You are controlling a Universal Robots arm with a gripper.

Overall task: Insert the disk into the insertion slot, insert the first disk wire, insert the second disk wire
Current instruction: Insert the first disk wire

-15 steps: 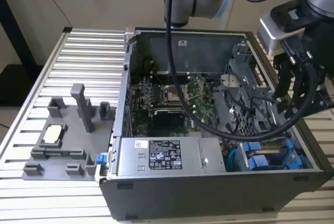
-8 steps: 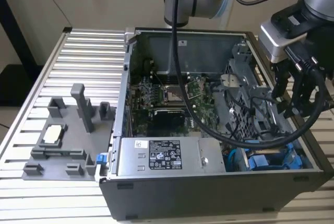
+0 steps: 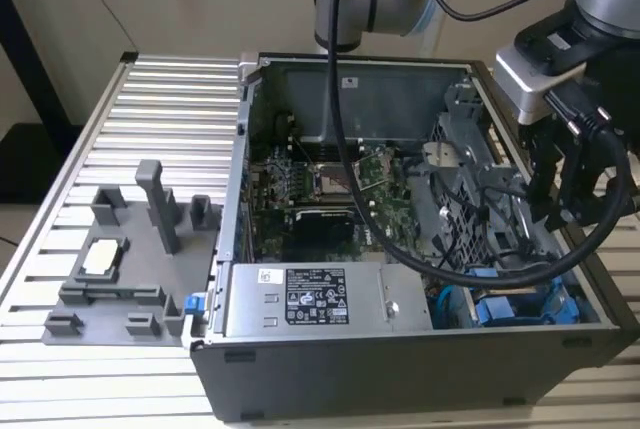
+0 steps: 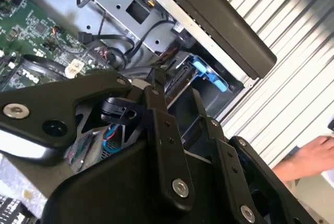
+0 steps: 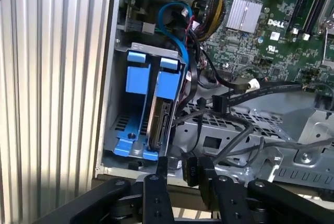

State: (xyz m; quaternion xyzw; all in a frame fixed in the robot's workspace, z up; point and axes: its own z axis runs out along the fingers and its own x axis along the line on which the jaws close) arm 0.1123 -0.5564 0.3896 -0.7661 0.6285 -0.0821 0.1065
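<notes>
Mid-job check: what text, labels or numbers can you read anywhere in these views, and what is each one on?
No text I can quote.
White label on the power-supply box, exterior view: print too small to read.
Motherboard, first wrist view: a maker's logo, left unquoted; the tiny white codes are unreadable.
Disk in its blue carrier: seen edge-on, no lettering visible.

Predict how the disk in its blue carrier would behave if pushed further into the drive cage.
The disk would probably stay rigid, as it looks like a flat metal slab. It would likely slide rather than tip, since the blue carrier sits between the walls of the insertion slot. Its exposed connector edge may be fragile.
</notes>
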